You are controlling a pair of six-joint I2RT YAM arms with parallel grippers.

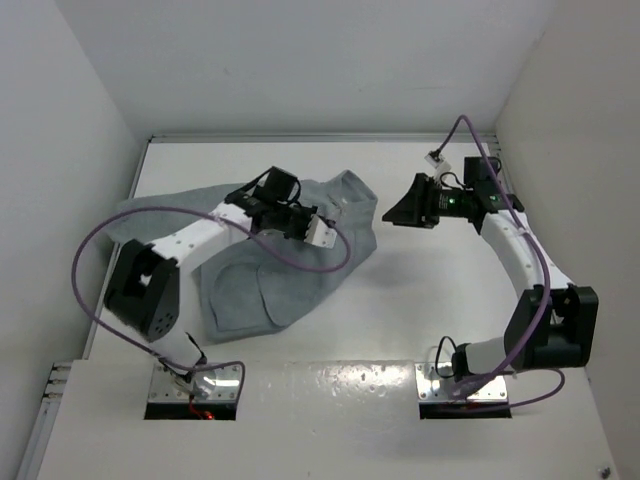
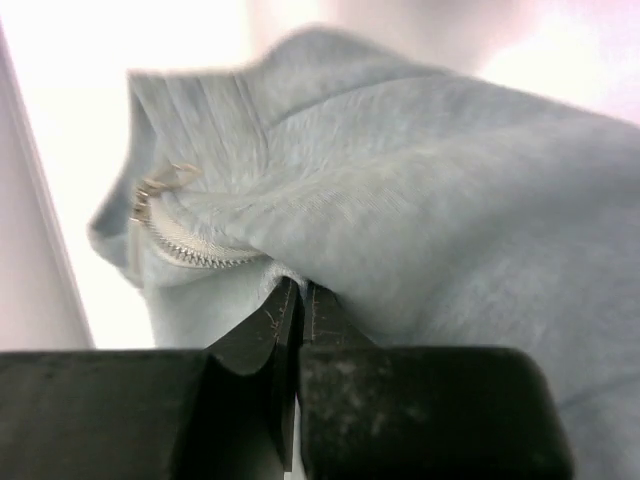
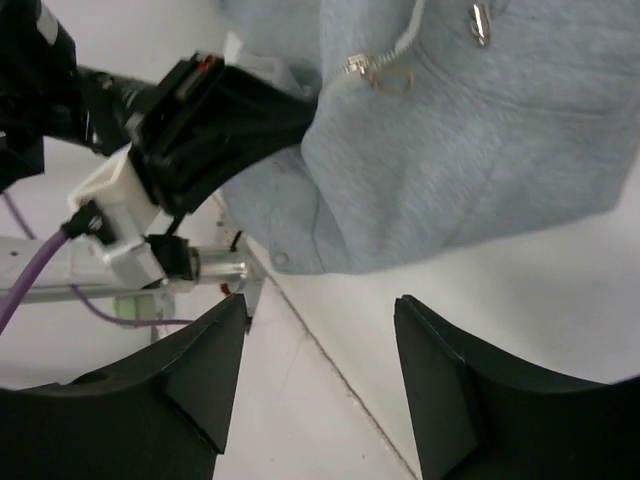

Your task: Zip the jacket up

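Jacket (image 1: pixel 240 290) is soft and floppy: your left claw (image 2: pixel 298 290) pinches it beside the zipper (image 2: pixel 190 250), right claw (image 3: pixel 318 305) open; grip seams.

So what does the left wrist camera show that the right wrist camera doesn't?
Only the left wrist view: the left jaws closed on a fold of the jacket, seen close up, with a curve of zipper teeth just beside their tips. Only the right wrist view: the right jaws open and empty above the white table, the left arm's black end with its purple cable, and a metal zipper pull. Both: the grey jacket and part of its zipper.
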